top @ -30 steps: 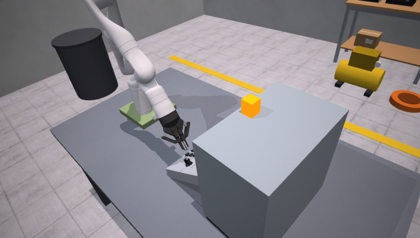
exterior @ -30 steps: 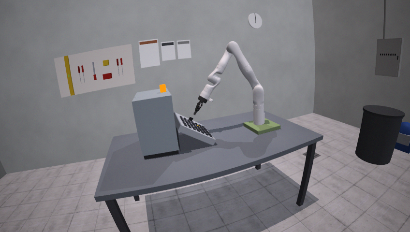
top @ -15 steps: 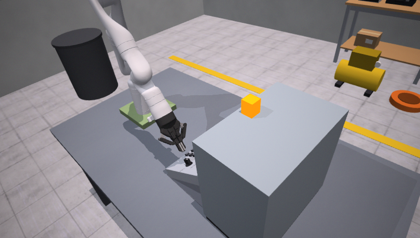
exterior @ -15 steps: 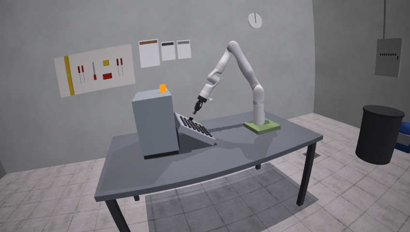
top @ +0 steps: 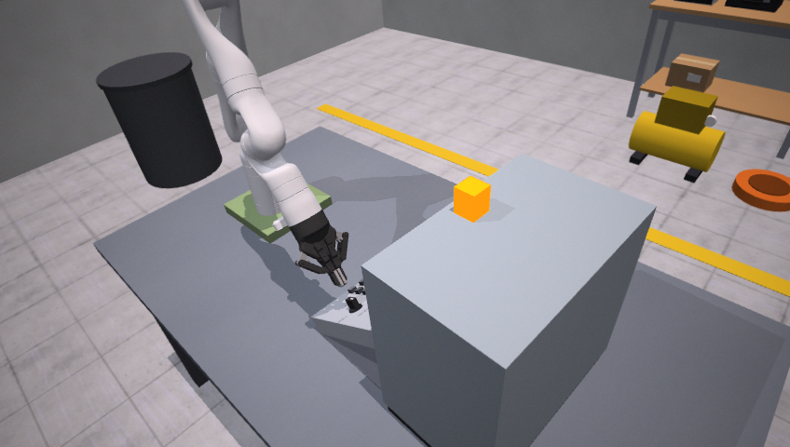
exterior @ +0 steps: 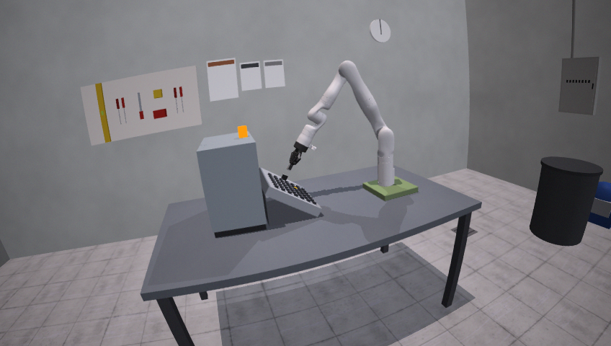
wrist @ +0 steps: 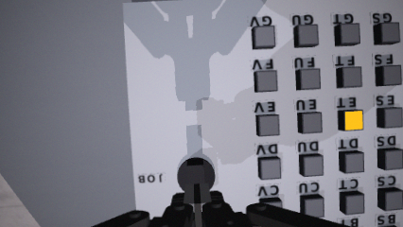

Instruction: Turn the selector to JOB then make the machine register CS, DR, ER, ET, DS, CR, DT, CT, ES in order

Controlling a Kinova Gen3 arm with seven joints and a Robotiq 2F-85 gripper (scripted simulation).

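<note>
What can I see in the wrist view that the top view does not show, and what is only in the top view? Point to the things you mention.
Only the wrist view: a small square key lit yellow [wrist: 353,120], named ET, and the readable black lettering "JOB" [wrist: 150,179].

Only the top view: a glowing orange cube [top: 471,199], a tall black cylindrical bin [top: 163,124] and a yellow cylindrical compressor [top: 674,141].

Both: the black round selector knob [top: 353,304] [wrist: 196,175], the pale grey sloped panel [top: 339,317] [wrist: 156,118] and the black metal pincer [top: 340,281] [wrist: 197,200], shut.

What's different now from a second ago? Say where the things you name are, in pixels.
The robot's hand [top: 339,278] [exterior: 289,168] [wrist: 197,200] has shifted slightly left in the top view, swinging a little with the arm. It took hold of nothing and let go of nothing. The black knob [top: 352,303] [exterior: 284,176] [wrist: 189,176] and orange block [top: 471,200] [exterior: 242,131] look unmoved.
</note>
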